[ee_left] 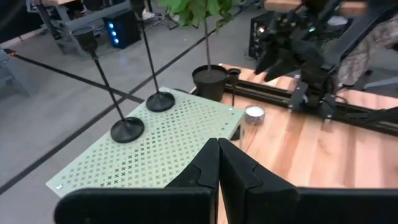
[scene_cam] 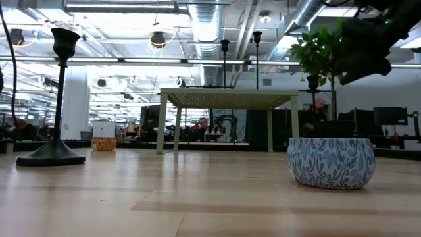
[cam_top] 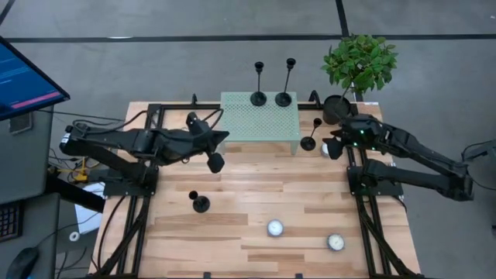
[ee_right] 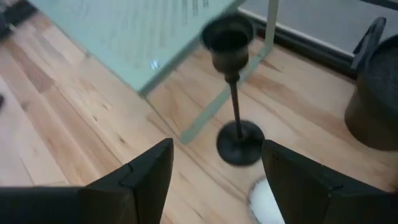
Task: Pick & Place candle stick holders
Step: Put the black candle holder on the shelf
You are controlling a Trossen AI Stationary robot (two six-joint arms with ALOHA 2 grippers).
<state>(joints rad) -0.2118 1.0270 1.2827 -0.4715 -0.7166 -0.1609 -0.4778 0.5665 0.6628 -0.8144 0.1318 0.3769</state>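
Observation:
Two tall black candlesticks (cam_top: 258, 85) (cam_top: 285, 81) stand by their disc bases on the green perforated stand (cam_top: 260, 124); they also show in the left wrist view (ee_left: 127, 129) (ee_left: 160, 101). One short candlestick (cam_top: 310, 139) stands on the table right of the stand. Another short candlestick (cam_top: 201, 203) stands at the near left and shows in the low view (scene_cam: 58, 99). My right gripper (cam_top: 332, 147) is open above and beside the right short candlestick (ee_right: 235, 118), its fingers still to the right of it, not touching it. My left gripper (cam_top: 216, 162) is shut and empty to the left of the stand (ee_left: 155, 149).
A black plant pot (cam_top: 337, 108) with a green plant stands at the far right corner. One small round candle tin (cam_top: 325, 149) lies next to the right short candlestick, and two more (cam_top: 275, 228) (cam_top: 335, 242) lie near the front edge. A monitor (cam_top: 27, 77) stands left of the table.

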